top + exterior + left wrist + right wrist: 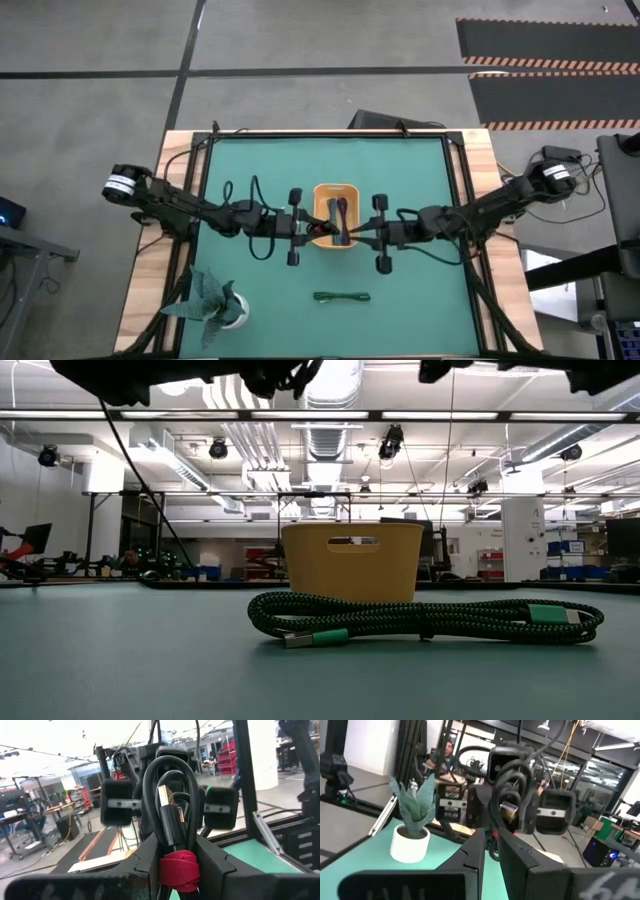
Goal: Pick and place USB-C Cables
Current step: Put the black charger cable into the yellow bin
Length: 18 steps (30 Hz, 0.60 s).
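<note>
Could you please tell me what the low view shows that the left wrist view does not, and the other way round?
Only the low view shows the dark green cable lying on the table, in front of the orange tray. Only the left wrist view shows the left gripper shut on the red-and-black cable, held up facing the right gripper. Both share the room beyond the table.

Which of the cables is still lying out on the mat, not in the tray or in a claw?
The dark green cable, lying alone on the mat in front of the orange tray. The red-and-black cable is gripped in the left claw.
</note>
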Each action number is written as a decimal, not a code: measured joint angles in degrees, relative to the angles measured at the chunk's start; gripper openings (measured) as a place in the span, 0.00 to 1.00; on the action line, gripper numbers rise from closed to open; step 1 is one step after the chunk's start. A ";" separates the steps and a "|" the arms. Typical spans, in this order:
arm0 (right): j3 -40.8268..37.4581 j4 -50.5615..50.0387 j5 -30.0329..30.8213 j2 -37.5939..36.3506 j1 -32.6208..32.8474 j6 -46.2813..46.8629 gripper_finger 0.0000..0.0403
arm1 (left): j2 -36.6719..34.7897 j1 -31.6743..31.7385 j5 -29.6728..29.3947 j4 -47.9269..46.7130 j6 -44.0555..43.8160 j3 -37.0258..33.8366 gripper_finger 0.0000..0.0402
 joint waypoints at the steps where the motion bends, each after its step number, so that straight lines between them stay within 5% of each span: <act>1: 0.95 -0.22 0.02 1.08 0.00 -0.10 0.11 | -0.56 -0.03 0.25 -0.32 0.01 -0.06 0.19; 9: 6.00 -0.45 9.31 5.07 -0.04 -1.95 0.11 | -2.64 -0.20 1.60 -0.41 3.03 -0.32 0.19; 18: 6.04 -0.51 10.11 4.38 0.00 -1.46 0.11 | -2.89 -0.05 0.85 -0.43 6.41 -0.55 0.19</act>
